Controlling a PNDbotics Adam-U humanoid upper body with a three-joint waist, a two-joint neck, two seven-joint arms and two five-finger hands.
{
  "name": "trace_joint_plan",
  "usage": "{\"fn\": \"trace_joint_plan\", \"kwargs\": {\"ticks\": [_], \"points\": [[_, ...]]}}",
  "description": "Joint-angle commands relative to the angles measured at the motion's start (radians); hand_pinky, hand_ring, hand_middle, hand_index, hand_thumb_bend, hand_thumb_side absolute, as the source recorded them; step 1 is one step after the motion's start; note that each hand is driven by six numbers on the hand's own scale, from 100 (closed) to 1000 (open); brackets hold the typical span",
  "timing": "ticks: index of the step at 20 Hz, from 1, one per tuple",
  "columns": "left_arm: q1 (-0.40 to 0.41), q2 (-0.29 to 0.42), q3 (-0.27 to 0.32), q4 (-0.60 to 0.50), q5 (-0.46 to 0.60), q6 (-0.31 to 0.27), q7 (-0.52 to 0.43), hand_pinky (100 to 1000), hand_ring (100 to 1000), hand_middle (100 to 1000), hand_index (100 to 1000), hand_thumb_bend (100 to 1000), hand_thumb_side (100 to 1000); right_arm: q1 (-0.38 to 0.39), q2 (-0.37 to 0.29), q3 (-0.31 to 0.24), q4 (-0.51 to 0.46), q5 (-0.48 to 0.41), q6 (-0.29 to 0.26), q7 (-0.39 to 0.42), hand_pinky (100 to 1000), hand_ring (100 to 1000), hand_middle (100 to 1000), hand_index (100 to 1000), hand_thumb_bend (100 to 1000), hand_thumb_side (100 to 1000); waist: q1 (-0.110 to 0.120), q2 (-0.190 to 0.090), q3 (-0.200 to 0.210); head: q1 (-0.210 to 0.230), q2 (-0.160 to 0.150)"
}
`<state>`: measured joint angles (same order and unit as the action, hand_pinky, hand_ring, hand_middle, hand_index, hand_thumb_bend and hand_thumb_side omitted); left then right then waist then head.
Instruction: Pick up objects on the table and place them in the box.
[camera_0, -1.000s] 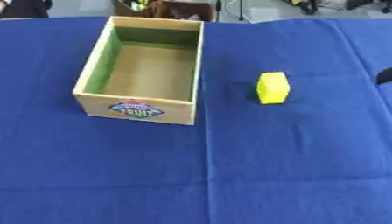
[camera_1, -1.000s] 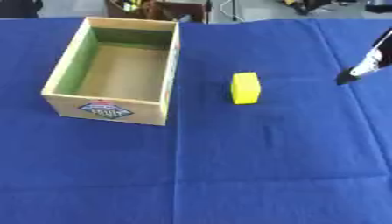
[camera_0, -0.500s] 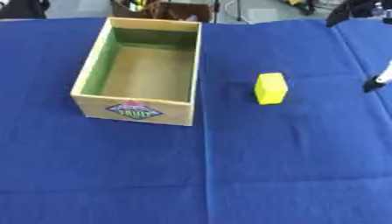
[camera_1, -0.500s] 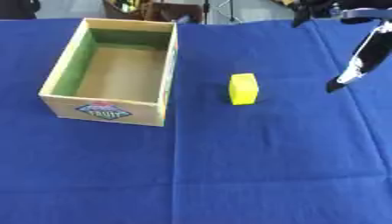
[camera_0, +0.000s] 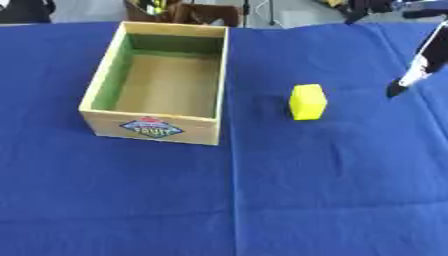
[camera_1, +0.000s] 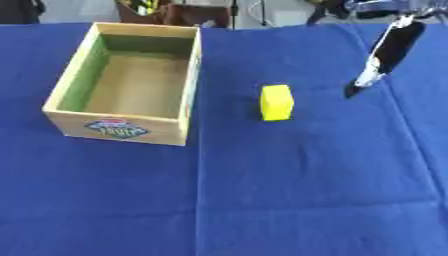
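Note:
A yellow block stands upright on the blue cloth, to the right of the wooden box. The box is open-topped, green inside, with a fruit label on its front wall, and nothing shows inside it. My right hand comes down from the upper right with straight fingers pointing at the cloth, to the right of the block and apart from it. It holds nothing. My left hand shows in neither view.
A blue cloth covers the whole table, with creases near the right side. Dark clutter and stands sit beyond the far edge.
My right hand has come further into view from the upper right and moved left toward the yellow block. The block and box have stayed put.

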<state>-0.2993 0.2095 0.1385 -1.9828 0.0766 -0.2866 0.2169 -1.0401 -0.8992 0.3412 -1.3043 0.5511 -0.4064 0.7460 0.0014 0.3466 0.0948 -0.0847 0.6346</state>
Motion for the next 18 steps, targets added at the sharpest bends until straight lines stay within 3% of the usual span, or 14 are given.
{"fn": "trace_joint_plan", "kwargs": {"ticks": [1, 7, 18], "points": [[-0.009, 0.005, -0.005, -0.017, 0.005, -0.001, -0.004, 479, 572, 639, 783, 100, 1000, -0.038, 0.021, -0.022, 0.041, 0.021, -0.022, 0.103, 885, 920, 841, 997, 768, 370, 0.0, -0.017, 0.002, -0.005, -0.008], [-0.012, 0.001, -0.005, -0.017, 0.007, 0.0, -0.006, 479, 572, 639, 783, 100, 1000, -0.061, 0.085, -0.029, 0.102, 0.074, 0.044, 0.129, 882, 916, 825, 984, 772, 367, 0.001, -0.014, 0.004, -0.006, -0.009], [-0.014, -0.003, -0.006, -0.017, 0.01, 0.001, -0.008, 479, 573, 640, 783, 100, 1000, -0.079, 0.18, -0.023, 0.176, 0.209, 0.087, 0.112, 881, 915, 834, 980, 774, 363, 0.004, -0.012, 0.006, -0.023, -0.019]]}}
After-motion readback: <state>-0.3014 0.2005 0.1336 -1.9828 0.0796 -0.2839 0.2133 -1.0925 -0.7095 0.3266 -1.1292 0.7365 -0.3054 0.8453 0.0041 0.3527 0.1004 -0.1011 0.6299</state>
